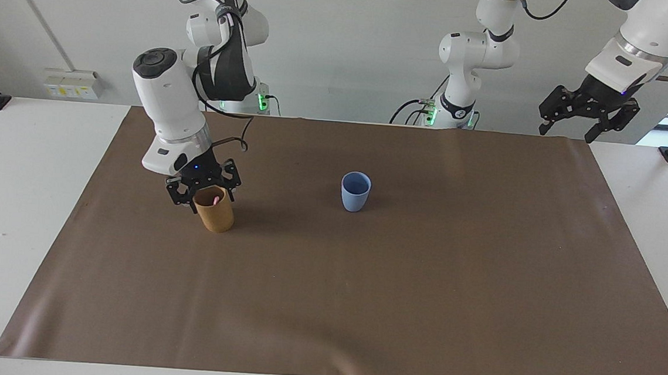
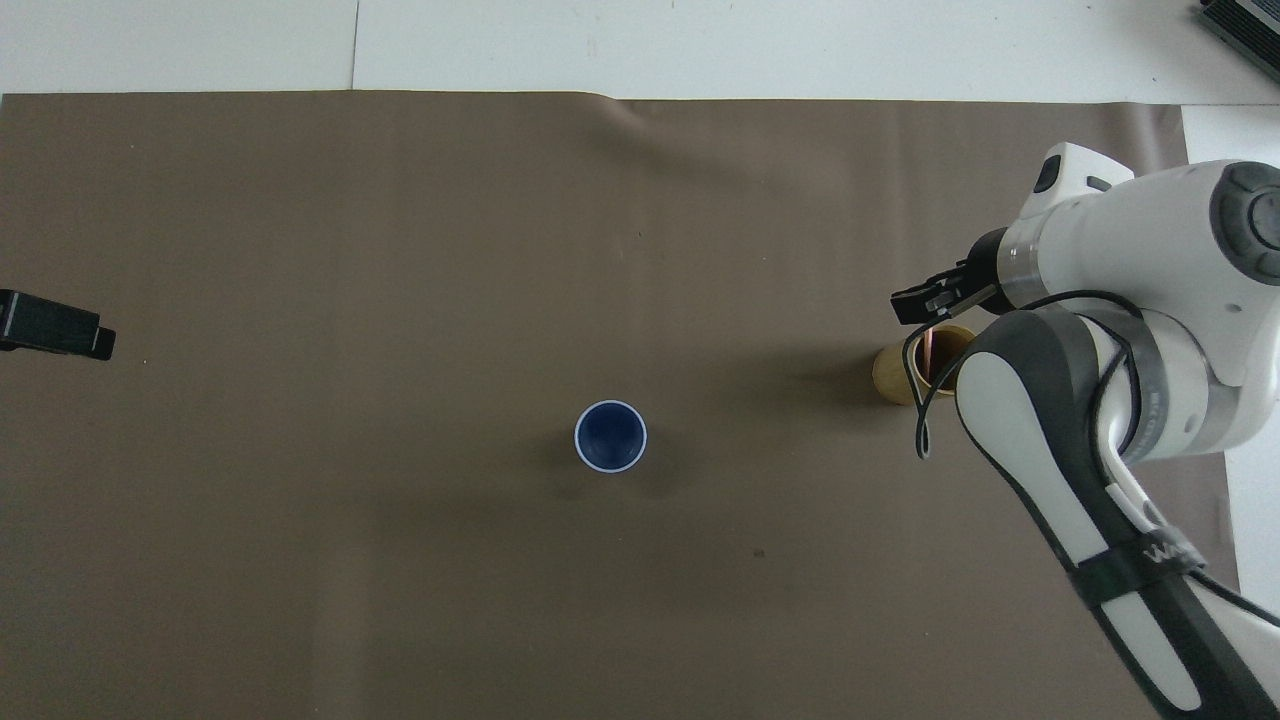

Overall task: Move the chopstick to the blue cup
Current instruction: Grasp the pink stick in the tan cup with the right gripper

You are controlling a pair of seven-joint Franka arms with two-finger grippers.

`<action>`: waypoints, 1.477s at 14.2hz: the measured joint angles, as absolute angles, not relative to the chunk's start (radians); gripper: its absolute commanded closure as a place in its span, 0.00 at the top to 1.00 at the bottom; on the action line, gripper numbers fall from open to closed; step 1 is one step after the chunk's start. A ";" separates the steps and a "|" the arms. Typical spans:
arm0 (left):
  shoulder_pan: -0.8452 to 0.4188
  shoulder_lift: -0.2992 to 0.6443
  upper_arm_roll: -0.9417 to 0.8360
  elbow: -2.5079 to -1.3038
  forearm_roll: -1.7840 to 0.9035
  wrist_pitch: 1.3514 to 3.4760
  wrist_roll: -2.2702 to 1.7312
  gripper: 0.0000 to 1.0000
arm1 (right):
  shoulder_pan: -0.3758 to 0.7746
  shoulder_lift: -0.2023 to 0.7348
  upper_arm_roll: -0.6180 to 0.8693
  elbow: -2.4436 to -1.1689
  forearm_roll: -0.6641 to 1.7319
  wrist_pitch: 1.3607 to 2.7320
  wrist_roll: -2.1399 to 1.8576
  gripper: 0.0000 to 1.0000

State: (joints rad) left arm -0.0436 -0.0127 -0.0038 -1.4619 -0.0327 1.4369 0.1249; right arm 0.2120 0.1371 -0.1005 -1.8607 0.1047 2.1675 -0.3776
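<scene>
The chopstick (image 1: 215, 201) stands in a tan cup (image 1: 214, 217) toward the right arm's end of the mat; only its pink tip shows at the rim. In the overhead view a sliver of the chopstick (image 2: 930, 350) shows inside the tan cup (image 2: 893, 375). My right gripper (image 1: 207, 193) is above the cup's rim, open, its fingers apart around the pink tip. The blue cup (image 1: 355, 192) stands upright and empty mid-mat, also seen as the blue cup (image 2: 610, 436). My left gripper (image 1: 570, 130) waits open, raised over the mat's corner.
A brown mat (image 1: 361, 307) covers most of the white table (image 1: 22, 189). The right arm's forearm (image 2: 1090, 480) hangs over the mat beside the tan cup. The left gripper (image 2: 55, 330) shows at the overhead view's edge.
</scene>
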 measured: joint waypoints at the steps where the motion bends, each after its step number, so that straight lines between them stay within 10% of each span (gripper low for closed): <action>1: -0.044 -0.014 -0.004 -1.463 -0.033 1.436 0.125 1.00 | 0.212 0.137 -0.100 -1.861 0.105 2.168 -0.378 0.31; 4: -0.044 -0.016 -0.004 -1.465 -0.033 1.434 0.125 1.00 | 0.212 0.137 -0.101 -1.861 0.106 2.168 -0.378 0.01; 21: -0.042 -0.017 0.002 -1.465 -0.032 1.421 0.125 1.00 | 0.202 0.046 -0.108 -1.729 0.163 1.978 -0.351 0.00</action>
